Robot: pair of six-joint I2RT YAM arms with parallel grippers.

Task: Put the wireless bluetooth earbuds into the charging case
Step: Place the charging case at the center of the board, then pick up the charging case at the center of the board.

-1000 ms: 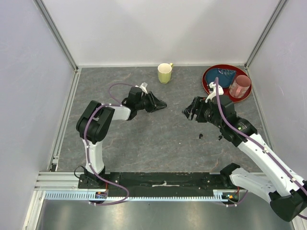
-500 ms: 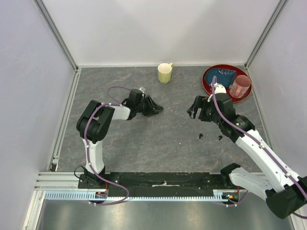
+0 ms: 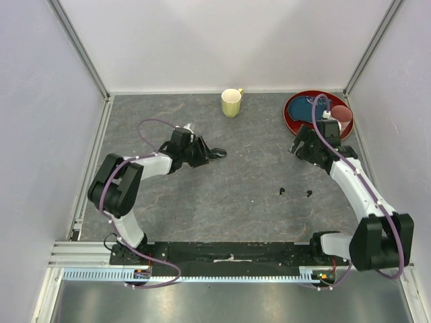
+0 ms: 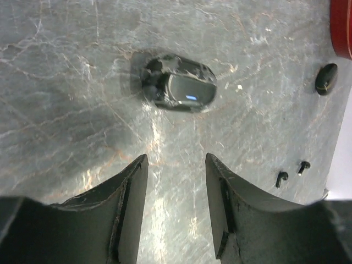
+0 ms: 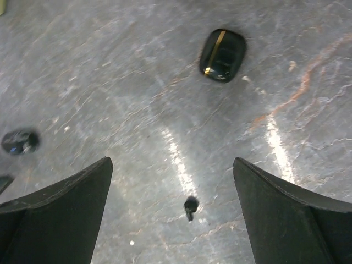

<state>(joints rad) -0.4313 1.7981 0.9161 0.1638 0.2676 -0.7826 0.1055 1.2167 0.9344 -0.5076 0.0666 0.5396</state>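
**Both grippers unclenched over bare tabletop**

Left gripper (image 4: 176,159): jaws parted and empty. The charging case (image 4: 177,82) lies just beyond its tips, untouched, on the arm-base side of the yellow mug (image 3: 231,102). Right gripper (image 5: 171,162): spread wide, empty. The earbuds (image 3: 281,192) lie farther from the mug, ringed by bare table (image 3: 236,215), well inside its edges.

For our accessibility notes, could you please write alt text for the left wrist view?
A glossy black charging case lies on the grey stone-patterned table, just beyond the left hand, whose fingers stand apart and empty. Two tiny black earbuds lie at lower right, a gold-striped black oval above them.
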